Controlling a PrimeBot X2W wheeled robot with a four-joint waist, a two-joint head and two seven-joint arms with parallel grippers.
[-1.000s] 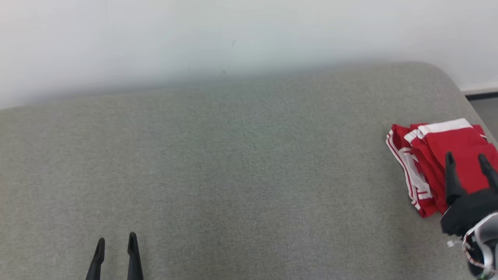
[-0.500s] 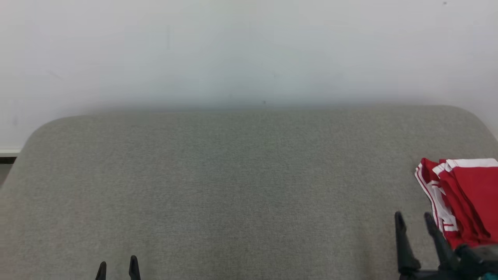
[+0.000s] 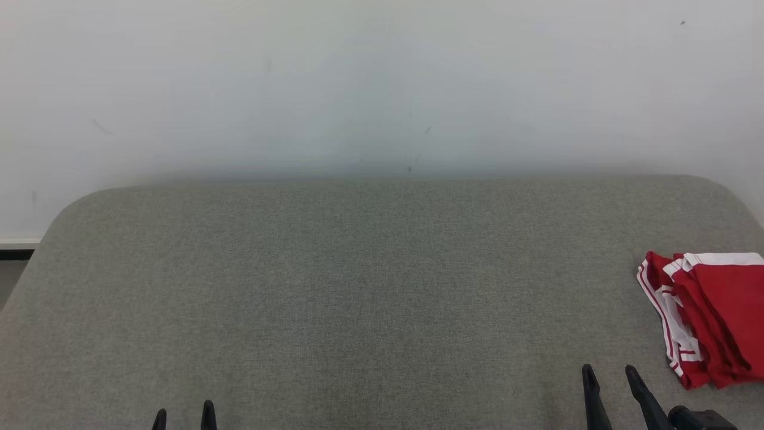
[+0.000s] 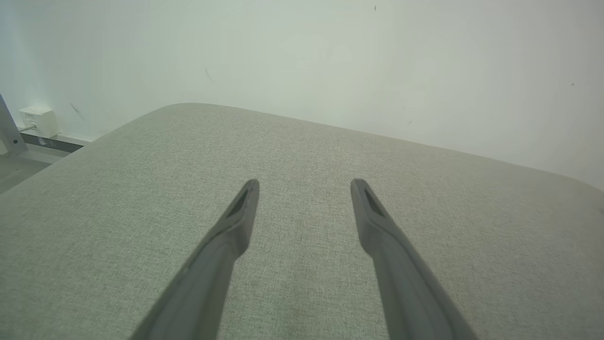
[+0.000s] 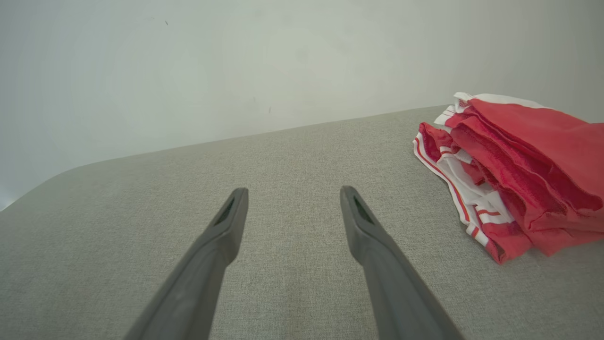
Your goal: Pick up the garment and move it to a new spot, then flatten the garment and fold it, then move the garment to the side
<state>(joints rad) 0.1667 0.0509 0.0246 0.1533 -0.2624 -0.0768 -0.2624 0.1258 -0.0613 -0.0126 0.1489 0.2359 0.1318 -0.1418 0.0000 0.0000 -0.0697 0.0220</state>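
The garment (image 3: 710, 316), red with white bands and thin stripes, lies folded into a layered bundle on the grey padded surface (image 3: 358, 286). It sits to the right of the right claw (image 3: 610, 370) and a little beyond its fingertips, close by but not touching. A strip of bare grey cloth shows between them. The stacked, white-trimmed edges of the bundle face the claw. Its far right side runs out of the head view.

From the right wrist, the garment (image 5: 514, 174) lies off to the side of the right-hand finger, resting flat on the surface. The right claw stands wide open, its two dark fingers spread well apart with nothing between them but plain upholstery.

The left claw (image 3: 184, 411) is well apart from the garment, far across the surface on the other side of the right claw. It too is spread wide and holds nothing, as its own wrist view shows (image 4: 305, 184).

Past the fingertips of both claws the surface ends in a rounded edge against a pale wall (image 3: 358, 89). Left of the left claw, a small white box (image 4: 37, 120) sits low on that wall.
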